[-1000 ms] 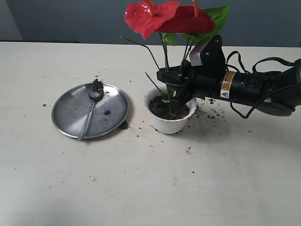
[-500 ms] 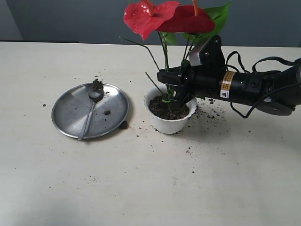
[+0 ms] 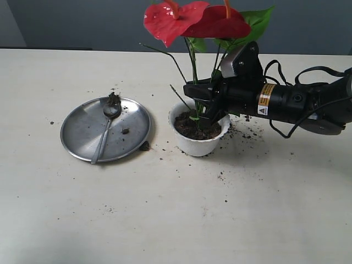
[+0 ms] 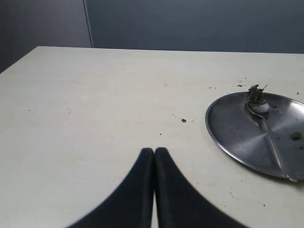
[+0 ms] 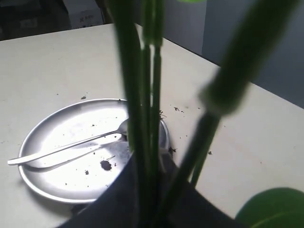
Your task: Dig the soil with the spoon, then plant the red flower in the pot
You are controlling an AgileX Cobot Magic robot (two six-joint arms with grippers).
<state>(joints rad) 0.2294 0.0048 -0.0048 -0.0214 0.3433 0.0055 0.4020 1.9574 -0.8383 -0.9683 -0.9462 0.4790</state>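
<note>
The red flower [image 3: 195,21] stands upright, its green stems [image 5: 147,99] running down into the dark soil [image 3: 195,127] inside the white pot [image 3: 198,142] at mid-table. My right gripper [image 3: 193,91] reaches in from the right just above the pot's rim and is shut on the stems. The silver spoon [image 3: 105,129] lies on the round steel plate [image 3: 82,135] left of the pot, with a clump of soil at its bowl [image 4: 257,98]. My left gripper [image 4: 154,154] is shut on nothing, well above bare table beside the plate; the exterior view does not show it.
Soil crumbs are scattered around the pot and plate, with one clump [image 3: 144,146] at the plate's edge. The right arm [image 3: 297,104] and its cables stretch over the right side of the table. A dark wall runs behind the far table edge.
The blooms have shifted very slightly to the left; the right gripper keeps its hold on the stems in the same place. Spoon and plate are unmoved.
</note>
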